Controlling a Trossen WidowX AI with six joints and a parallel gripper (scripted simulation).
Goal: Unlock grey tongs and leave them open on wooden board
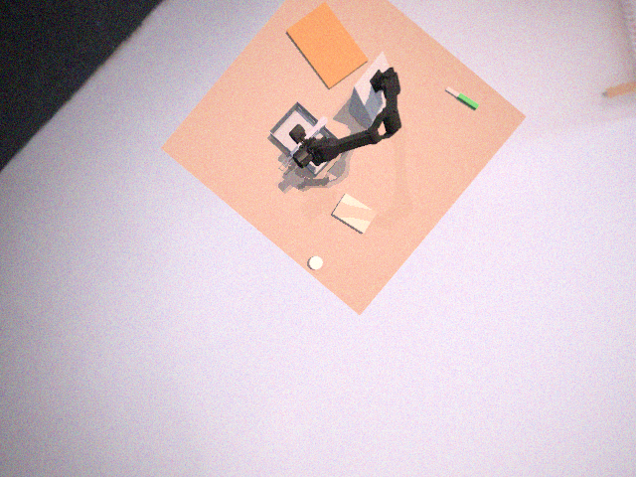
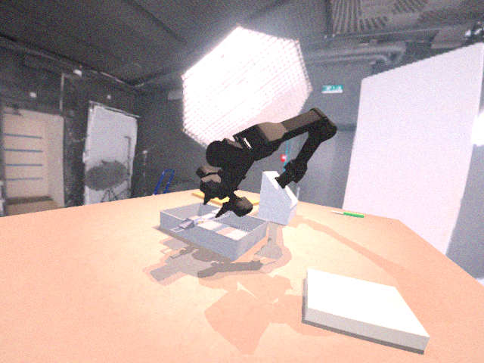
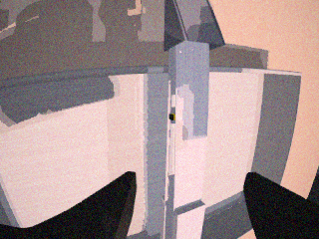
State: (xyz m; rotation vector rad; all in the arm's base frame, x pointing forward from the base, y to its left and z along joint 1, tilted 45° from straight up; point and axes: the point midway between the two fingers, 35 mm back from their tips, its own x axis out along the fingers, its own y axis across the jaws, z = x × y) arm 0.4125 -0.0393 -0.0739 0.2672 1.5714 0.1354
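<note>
The grey tongs (image 1: pixel 319 124) (image 2: pixel 187 223) (image 3: pixel 189 119) lie across the grey roasting tin (image 1: pixel 307 110) (image 2: pixel 234 248) (image 3: pixel 80 149), with one end jutting past its near wall. Their arms look closed together. My gripper (image 2: pixel 211 209) (image 3: pixel 191 181) is open above the tin, pointing down at a slant. In the wrist view its fingers stand on either side of the tongs with a gap on both sides. In the top view the arm hides the fingertips and part of the tongs. A flat orange board (image 1: pixel 326 46) (image 2: pixel 198 194) lies beyond the tin.
A pale wedge-shaped block (image 1: pixel 364 107) (image 2: pixel 273 199) stands beside the tin, near the arm's base. A low cream block (image 1: pixel 352 216) (image 2: pixel 352 300) lies on the near side. A white round thing (image 1: pixel 315 262) is near the table's edge. A green-handled tool (image 1: pixel 467 100) (image 2: pixel 353 215) lies on the far side.
</note>
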